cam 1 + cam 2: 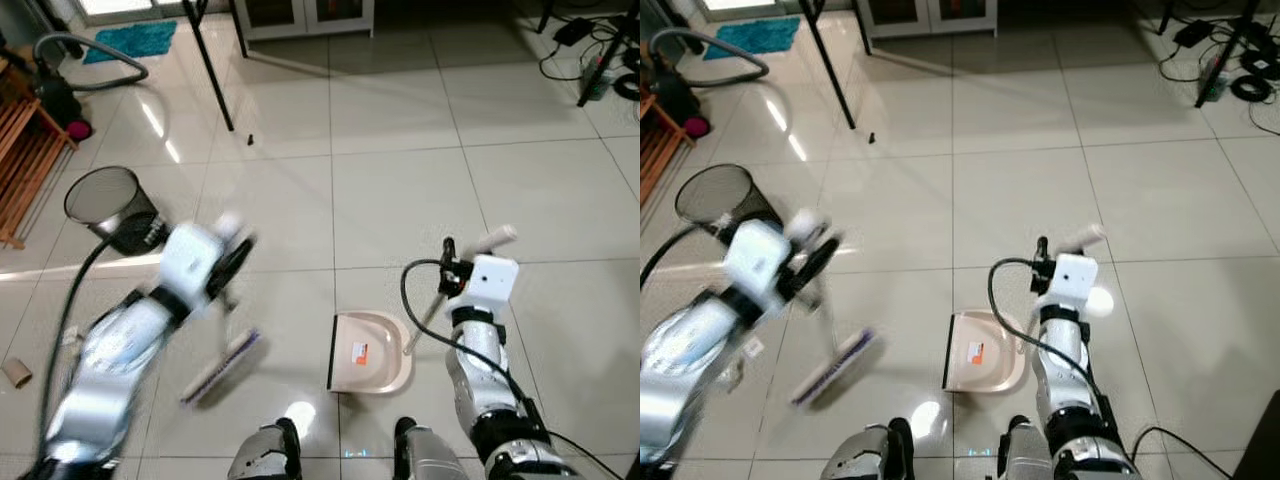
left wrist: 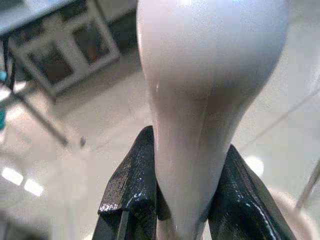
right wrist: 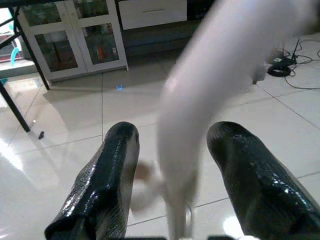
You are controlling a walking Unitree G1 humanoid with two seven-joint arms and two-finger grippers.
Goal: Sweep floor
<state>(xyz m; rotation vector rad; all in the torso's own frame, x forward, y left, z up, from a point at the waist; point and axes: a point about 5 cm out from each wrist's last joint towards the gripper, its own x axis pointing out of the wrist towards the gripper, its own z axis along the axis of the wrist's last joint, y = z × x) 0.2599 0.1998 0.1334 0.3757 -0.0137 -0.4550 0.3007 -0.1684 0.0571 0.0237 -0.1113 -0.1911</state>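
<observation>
Broom handle between black fingers

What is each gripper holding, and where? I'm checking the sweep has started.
Left gripper grips the broom by its handle's top. Right gripper straddles the dustpan handle; its grip is unclear.

You're over glossy pale floor tiles w/ dark grout lines, glare streaks at left. White glass-door cabinet at far wall; black table leg slants beside it. Teal rug far left, wooden rack at left edge, cables far right.
</observation>
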